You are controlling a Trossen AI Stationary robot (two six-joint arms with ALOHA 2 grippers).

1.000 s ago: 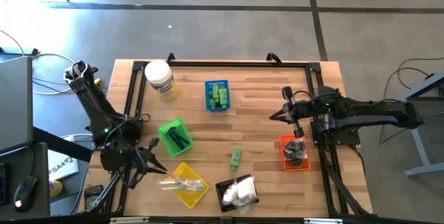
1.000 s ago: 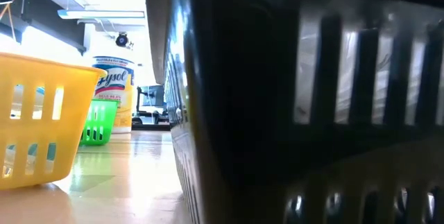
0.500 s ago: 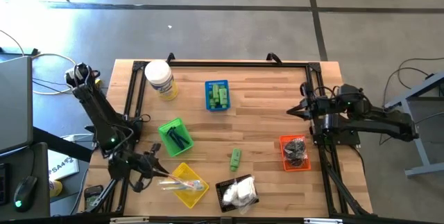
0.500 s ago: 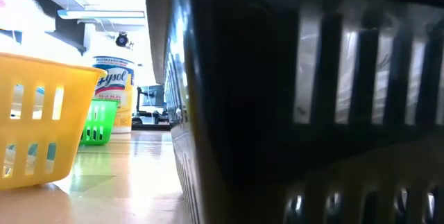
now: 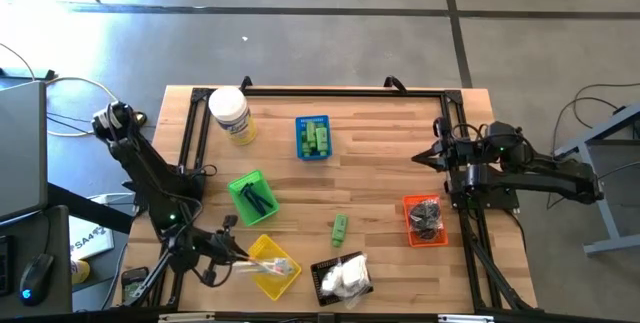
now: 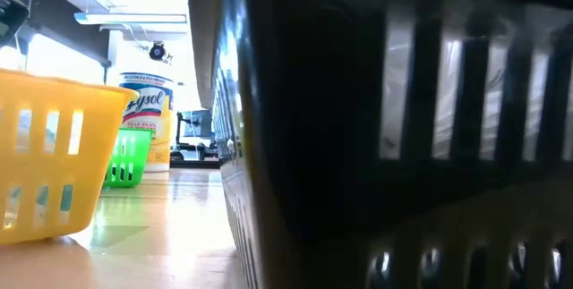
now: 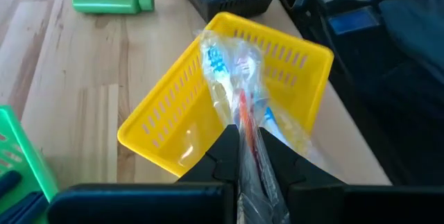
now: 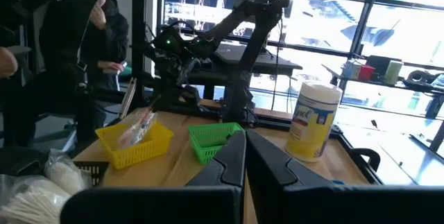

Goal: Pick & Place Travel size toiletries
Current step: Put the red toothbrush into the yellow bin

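Note:
My left gripper is shut on a clear packet of pale sticks that reaches out over the yellow basket near the table's front left. A green bottle lies on its side on the wood, also seen from the left wrist. Beside the yellow basket, the black basket holds white packets. My right gripper waits shut at the table's right edge, holding nothing. My left gripper pinches the near end of the clear packet between its two fingers. The fingers slant down from the table's left and lie along the packet. The packet's far end is over the yellow basket; I cannot tell if it rests inside.
A blue basket with green bottles stands at the back middle, a green basket at the left, an orange basket with black pieces at the right. A white jar stands at the back left. A person is beyond the table.
My left gripper has gone down and toward the table's near edge, staying shut on the packet, whose far end now hangs lower over the yellow basket. My right gripper has drawn back toward the table's right edge and then kept still.

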